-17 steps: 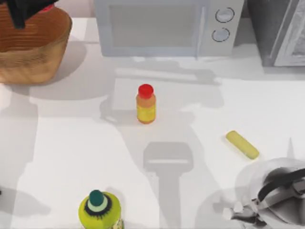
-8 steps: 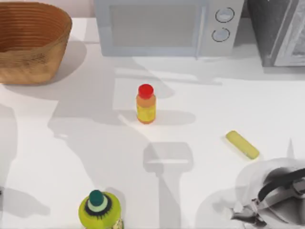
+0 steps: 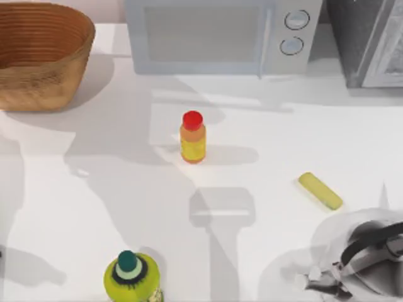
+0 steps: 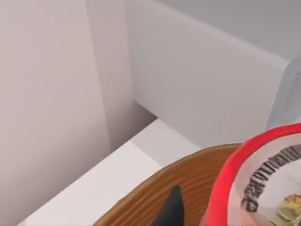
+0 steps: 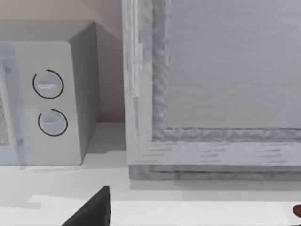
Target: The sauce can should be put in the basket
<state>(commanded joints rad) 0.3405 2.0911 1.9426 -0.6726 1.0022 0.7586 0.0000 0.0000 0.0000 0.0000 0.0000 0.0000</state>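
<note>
A white worktop (image 3: pixel 94 207) is seen from above, crossed by soft grey shadows. At the upper left of the frame a woven basket (image 3: pixel 39 60) is set on it, partly cut by the frame edge. Along the upper edge a white microwave (image 3: pixel 220 34) is placed, and beside it, at the upper right, a grey appliance (image 3: pixel 371 41). Near the centre an orange-yellow bottle (image 3: pixel 192 138) with a red cap is stood upright. At the lower left a lime-green bottle (image 3: pixel 131 277) with a dark green cap is stood at the frame's bottom edge. Toward the right a small yellow bar (image 3: pixel 320 190) is laid flat, tilted diagonally.
</note>
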